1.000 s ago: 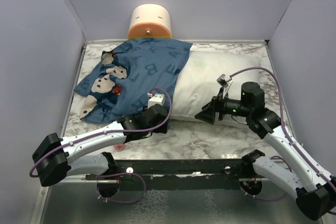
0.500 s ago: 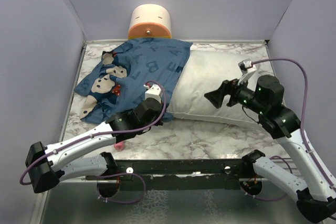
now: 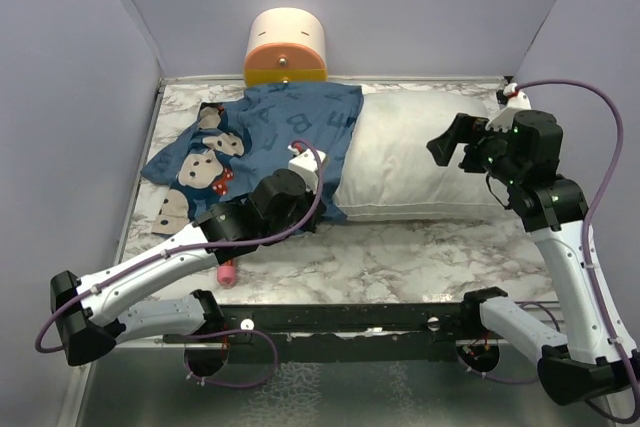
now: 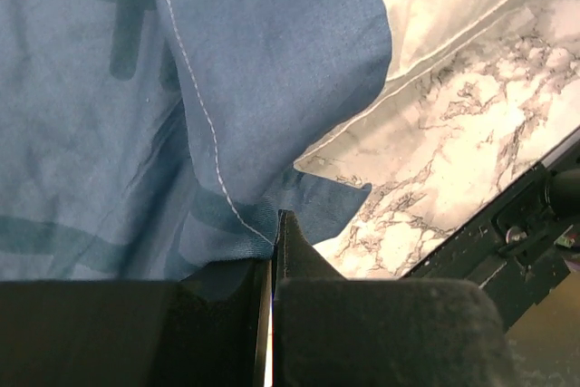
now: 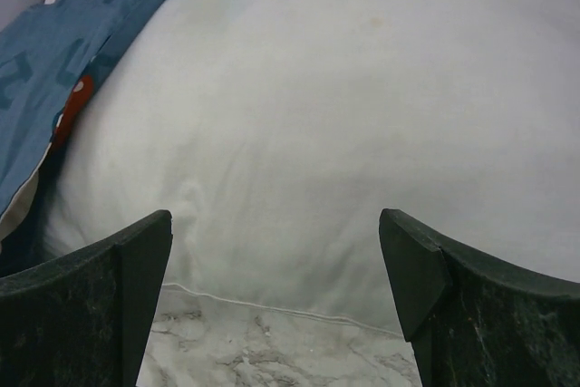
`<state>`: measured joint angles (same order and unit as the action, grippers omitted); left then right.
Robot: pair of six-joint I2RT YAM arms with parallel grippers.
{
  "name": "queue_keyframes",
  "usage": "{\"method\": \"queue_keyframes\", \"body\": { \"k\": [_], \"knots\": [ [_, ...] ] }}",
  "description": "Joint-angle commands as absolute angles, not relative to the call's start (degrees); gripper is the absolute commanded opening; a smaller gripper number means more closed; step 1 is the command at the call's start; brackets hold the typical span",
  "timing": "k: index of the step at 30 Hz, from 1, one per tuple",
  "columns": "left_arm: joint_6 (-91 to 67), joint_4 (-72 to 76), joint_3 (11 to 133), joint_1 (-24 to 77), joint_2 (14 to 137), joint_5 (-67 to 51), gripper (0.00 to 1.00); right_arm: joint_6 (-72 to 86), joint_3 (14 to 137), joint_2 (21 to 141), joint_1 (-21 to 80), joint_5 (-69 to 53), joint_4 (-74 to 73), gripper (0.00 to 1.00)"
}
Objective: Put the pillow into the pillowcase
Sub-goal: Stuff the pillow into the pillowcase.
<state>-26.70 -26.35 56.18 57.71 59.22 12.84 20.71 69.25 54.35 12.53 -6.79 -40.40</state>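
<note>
Left fingers (image 4: pixel 381 333) pinch the pillowcase (image 4: pixel 272 61), pillow (image 4: pixel 453 6) partly hidden.

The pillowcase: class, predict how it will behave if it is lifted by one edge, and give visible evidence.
Probably floppy: the pillowcase lies in folds and creases, draping over the pillow. Likely light, being thin cloth with a stitched hem. It should hang and sag from wherever the left end effector pinches it.

Left gripper (image 4: pixel 275 228) clamped tight (arm stretched forward); right gripper (image 5: pixel 275 224) spread wide, raised.
</note>
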Motion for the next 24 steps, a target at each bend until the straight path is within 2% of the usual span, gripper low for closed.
{"method": "queue_keyframes", "body": {
  "k": [1,7,13,18,21,24],
  "knots": [
    [-23.64,-23.39,58.32,56.65,59.9,7.66,0.0,18.09,70.68,53.3,8.17,-10.41,-45.88,0.97],
    [-24.77,-21.92,56.81,54.94,58.4,6.32,0.0,18.03,63.45,51.88,3.26,-12.54,-47.66,0.97],
    [-26.96,-19.33,54.29,53.65,56.36,4.61,0.0,17.86,61.77,49.61,-0.4,-2.03,-46.66,0.97],
    [-27.77,-17.82,53.26,53.32,56.7,1.67,0.0,17.36,58.92,52.48,-0.79,-2.52,-43.06,0.96],
    [-27.36,-18.07,53.88,53.28,57.12,0.9,0.0,13.61,57.56,52.45,-0.96,4.27,-41.65,0.97],
    [-27.47,-17.7,54.03,53.22,57.44,0.0,0.0,10.14,61.67,53.04,-0.97,11.03,-40.93,0.97]
  ]
}}
